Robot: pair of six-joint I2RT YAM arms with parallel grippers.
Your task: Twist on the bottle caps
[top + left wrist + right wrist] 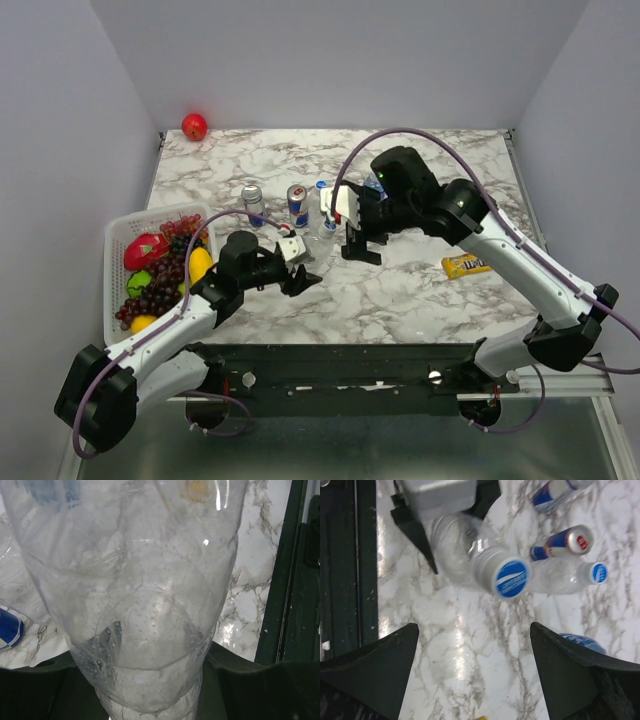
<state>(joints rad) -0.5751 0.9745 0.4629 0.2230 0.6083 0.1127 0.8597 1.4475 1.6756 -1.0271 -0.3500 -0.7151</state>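
- The marble table [420, 290] carries everything, with both arms reaching in from the near edge.
- A white basket [118, 240] sits at the table's left edge, loaded with grapes and other fruit.
- The left tool [300, 278] is clenched on a clear bottle [145, 605]. The left wrist view is basically all bottle, with the dark fingers hugging its lower part on both sides.
- The right tool [361, 247] is released, fingers spread wide. It hovers over that same bottle without touching anything.
- A second clear bottle [560, 575] stands just beside the held one, further out on the table and right next to the cans.
- Two blue-and-silver drink cans [562, 542] are near the middle of the table, just beyond the bottles.
- A yellow snack packet [466, 265] lies flat off to the right, well apart from the bottles.
- A red round fruit [194, 126] sits alone at the far left corner.
- A blue cap [512, 578] sits on the neck of the held bottle, facing the right wrist camera.
- A smaller-looking blue cap [599, 573] sits on the second bottle.
- There's something blue poking out behind the right tool's finger; I can't tell what it is.
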